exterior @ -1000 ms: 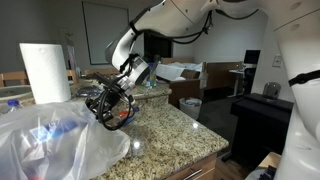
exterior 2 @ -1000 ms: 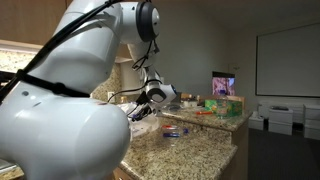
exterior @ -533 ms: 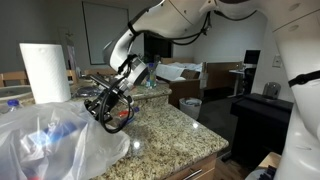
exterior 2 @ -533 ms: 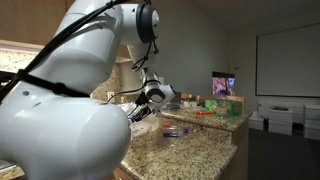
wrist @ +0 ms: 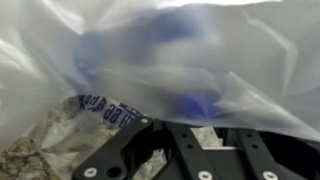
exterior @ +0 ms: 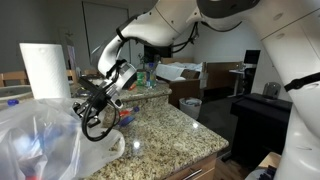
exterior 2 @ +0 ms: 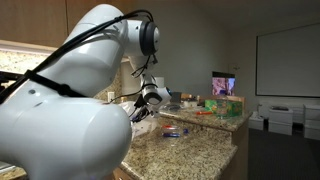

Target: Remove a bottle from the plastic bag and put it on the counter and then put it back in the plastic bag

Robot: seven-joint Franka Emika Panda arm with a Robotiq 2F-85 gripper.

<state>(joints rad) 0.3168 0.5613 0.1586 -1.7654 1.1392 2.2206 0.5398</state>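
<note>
Holds the gripper [exterior: 90, 104] partly open, any catch hidden, against the plastic bag [exterior: 35, 140], probably to feed the bottle back inside, yet cannot tell it from blue shapes [wrist: 150, 60] behind the bag's film.

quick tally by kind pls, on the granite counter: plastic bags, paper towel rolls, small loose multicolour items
plastic bag: 1
paper towel roll: 1
small blue-orange-red item: 1
total: 3
What sits inside the bag shows only as blue and red blurs, so it is not counted.
</note>
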